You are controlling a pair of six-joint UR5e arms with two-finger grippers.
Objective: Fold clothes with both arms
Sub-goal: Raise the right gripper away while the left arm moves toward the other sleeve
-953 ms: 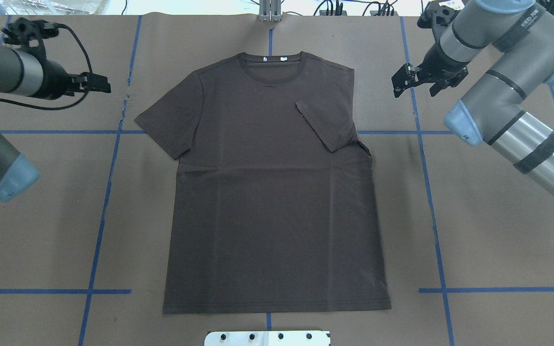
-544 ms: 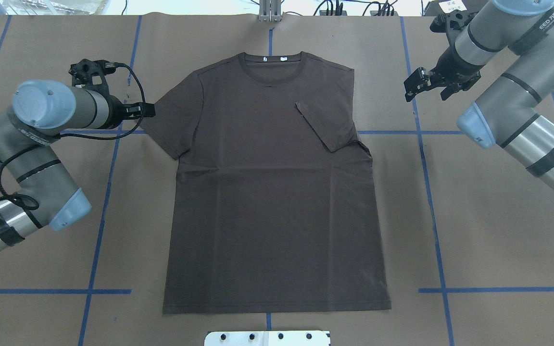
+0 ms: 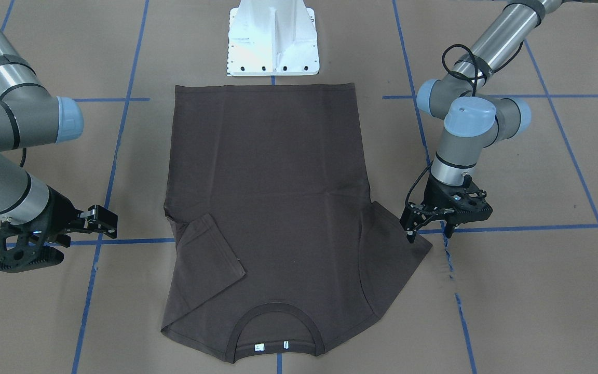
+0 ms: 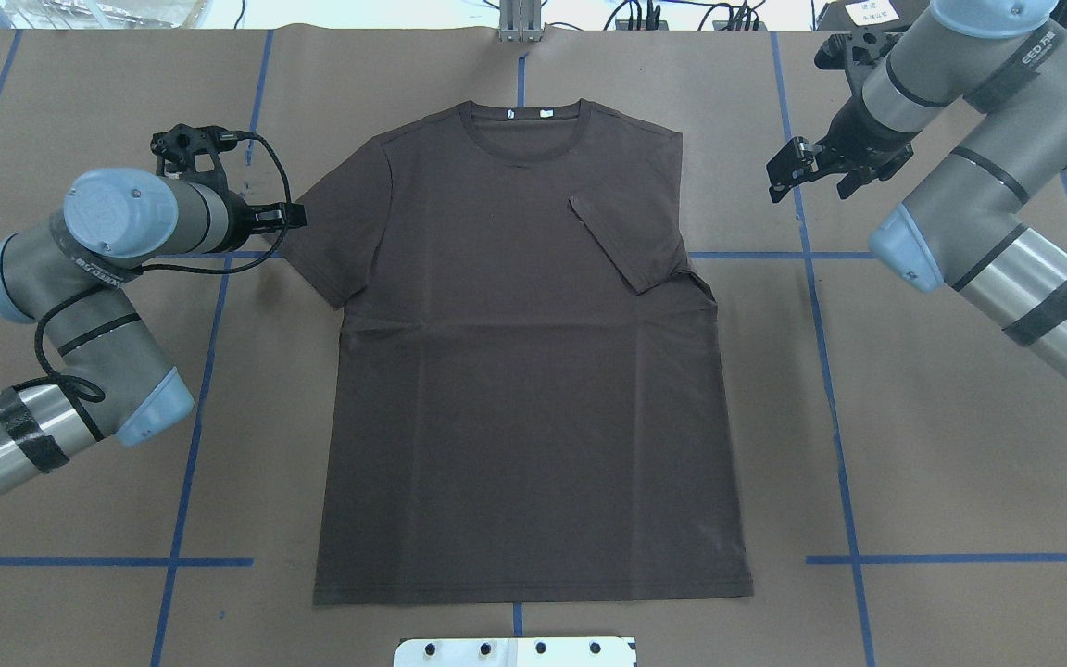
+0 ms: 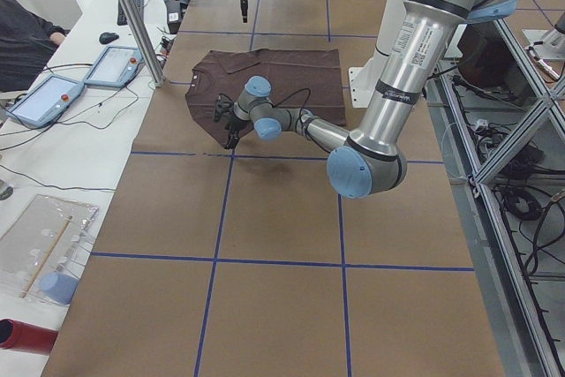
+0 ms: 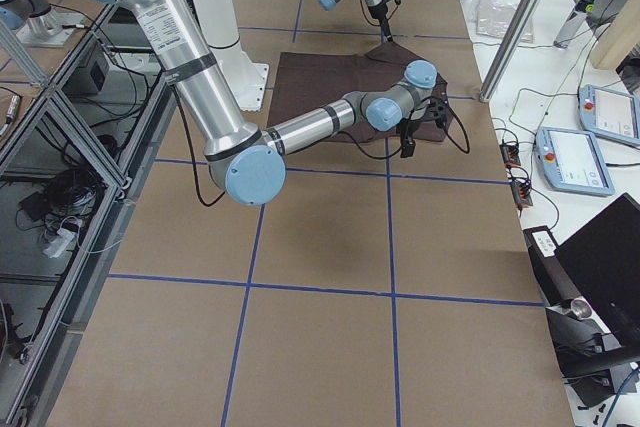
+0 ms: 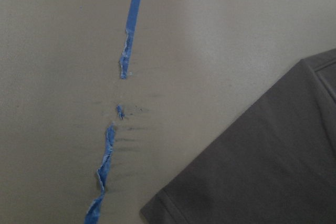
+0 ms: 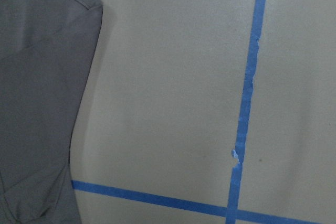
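Note:
The dark brown T-shirt (image 4: pixel 524 371) lies flat, collar (image 4: pixel 521 120) at the far side with white tags. Its sleeve (image 4: pixel 631 245) on my right side is folded in over the chest. The other sleeve (image 4: pixel 330 232) is spread out. My left gripper (image 4: pixel 293 216) (image 3: pixel 429 232) hangs open at that sleeve's outer edge, one fingertip (image 3: pixel 409 237) right at the hem. The left wrist view shows the sleeve corner (image 7: pixel 252 182). My right gripper (image 4: pixel 809 178) (image 3: pixel 103 218) is open and holds nothing, off the shirt beside the shoulder (image 8: pixel 47 51).
Brown paper with blue tape lines (image 4: pixel 830 371) covers the table; the tape is torn (image 7: pixel 107 156) beside the spread sleeve. The white pedestal base (image 3: pixel 273 41) stands at the shirt's hem. A side bench with tablets (image 5: pixel 53 99) runs beyond the collar end.
My left arm came down to the spread sleeve. The right gripper shifted only slightly beside the shoulder. The shirt has not moved.

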